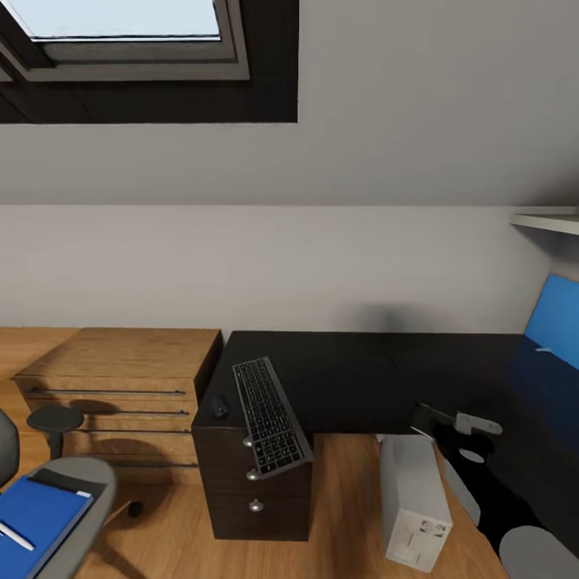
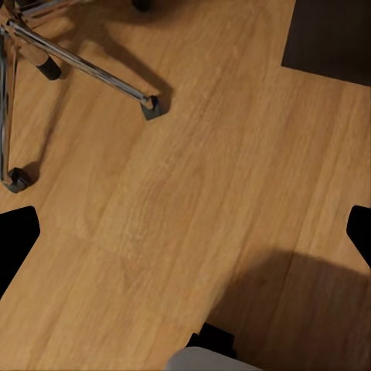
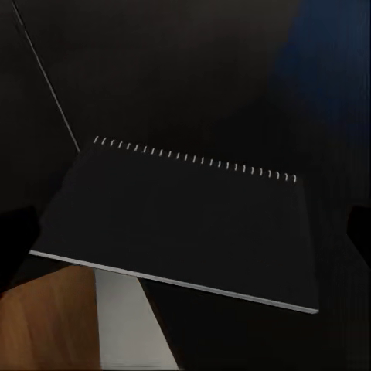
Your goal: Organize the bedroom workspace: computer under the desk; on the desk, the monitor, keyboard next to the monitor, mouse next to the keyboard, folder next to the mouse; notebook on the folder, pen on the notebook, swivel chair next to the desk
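Note:
The black desk [image 1: 338, 378] runs from the middle to the right. A grey keyboard [image 1: 269, 414] lies slanted at its left end, its near end past the edge, with a dark mouse [image 1: 217, 406] beside it. The blue monitor [image 1: 555, 318] stands at the right. The white computer [image 1: 414, 503] is on the floor by the desk's front. On the swivel chair [image 1: 80, 515], lower left, lies a blue folder [image 1: 36, 519] with a white pen [image 1: 16, 537] on it. My right gripper [image 3: 185, 232] hangs open above a dark spiral notebook [image 3: 185, 209] at the desk edge. My left gripper [image 2: 185, 239] is open over the floor.
A wooden dresser [image 1: 121, 362] stands left of the desk, against the wall. The chair's chrome legs and casters [image 2: 151, 104] spread over the wooden floor [image 2: 193, 193]. Dark drawers [image 1: 256, 482] fill the desk's left end. A shelf [image 1: 551, 219] juts out at the upper right.

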`<state>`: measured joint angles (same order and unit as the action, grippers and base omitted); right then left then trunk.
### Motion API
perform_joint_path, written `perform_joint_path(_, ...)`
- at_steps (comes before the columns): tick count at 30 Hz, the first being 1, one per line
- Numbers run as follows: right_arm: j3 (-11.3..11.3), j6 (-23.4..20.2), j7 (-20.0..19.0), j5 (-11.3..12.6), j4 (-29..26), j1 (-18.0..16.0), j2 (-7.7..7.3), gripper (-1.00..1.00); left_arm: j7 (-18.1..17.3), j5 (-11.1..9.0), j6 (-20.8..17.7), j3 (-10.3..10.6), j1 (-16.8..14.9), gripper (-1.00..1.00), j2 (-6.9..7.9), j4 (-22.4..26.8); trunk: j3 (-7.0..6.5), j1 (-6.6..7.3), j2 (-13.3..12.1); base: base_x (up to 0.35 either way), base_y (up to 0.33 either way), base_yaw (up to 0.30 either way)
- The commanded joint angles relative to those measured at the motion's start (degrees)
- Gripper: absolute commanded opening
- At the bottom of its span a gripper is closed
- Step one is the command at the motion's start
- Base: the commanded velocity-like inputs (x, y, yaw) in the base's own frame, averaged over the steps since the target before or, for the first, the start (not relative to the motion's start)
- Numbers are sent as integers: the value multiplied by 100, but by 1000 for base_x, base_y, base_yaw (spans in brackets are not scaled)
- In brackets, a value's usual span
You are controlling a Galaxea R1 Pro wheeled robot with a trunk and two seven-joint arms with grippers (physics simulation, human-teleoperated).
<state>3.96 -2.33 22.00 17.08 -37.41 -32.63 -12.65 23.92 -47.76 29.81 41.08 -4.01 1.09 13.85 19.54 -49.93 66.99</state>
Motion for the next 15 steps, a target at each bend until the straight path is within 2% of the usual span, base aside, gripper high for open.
perform_joint_path(1, 43, 106, 50, 33, 271, -55, -45, 100, 49, -21, 7, 50, -3, 100, 5, 9, 7, -1, 5, 27, 0, 0)
perform_joint_path(7, 44, 597, 42, 42, 1074, -330, -137, 100, 50, -21, 7, 43, -3, 100, 5, 10, 7, -1, 5, 69, 0, 0)
perform_joint_path(10, 44, 815, -34, 81, 1498, -515, -254, 100, 50, -22, 3, 49, -3, 100, 4, 8, 7, -1, 5, 261, 0, 0)
perform_joint_path(15, 44, 865, -316, 84, 1635, -583, -285, 100, 49, -22, -1, 50, -3, 100, -3, 9, 7, -1, 5, 283, 0, 0)
